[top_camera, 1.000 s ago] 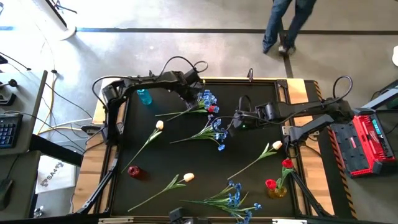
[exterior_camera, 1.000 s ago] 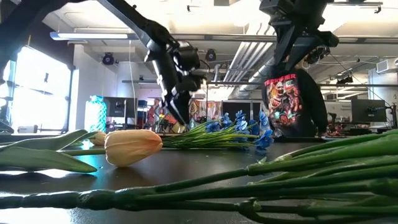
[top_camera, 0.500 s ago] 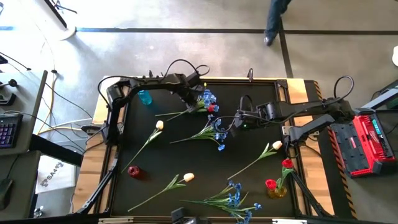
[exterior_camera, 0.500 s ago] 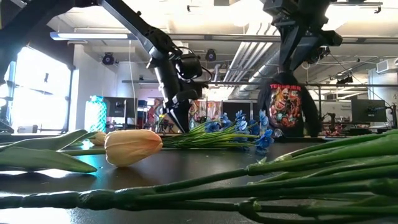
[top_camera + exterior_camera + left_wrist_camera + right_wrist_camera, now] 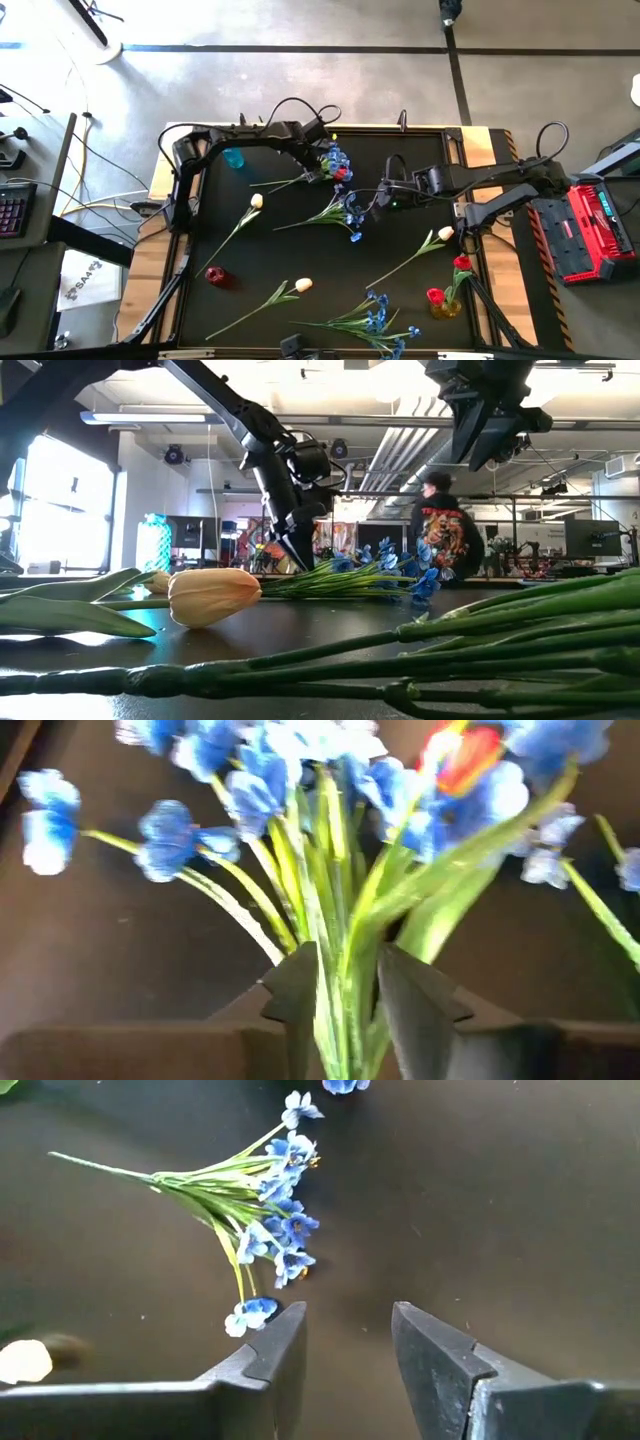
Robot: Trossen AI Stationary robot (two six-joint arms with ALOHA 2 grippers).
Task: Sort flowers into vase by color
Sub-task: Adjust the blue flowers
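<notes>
Left wrist view shows the left gripper (image 5: 340, 990) nipping the green stems of a blue spray (image 5: 300, 780) at the table's (image 5: 400, 240) far edge; right gripper (image 5: 345, 1350) hovers parted, holding nothing, above another blue spray (image 5: 265, 1230)

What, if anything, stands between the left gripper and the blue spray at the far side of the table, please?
Nothing visible. The left gripper is already at the blue spray, its fingers on either side of the green stems. A small red object lies just beyond the blossoms, not between them.
</notes>
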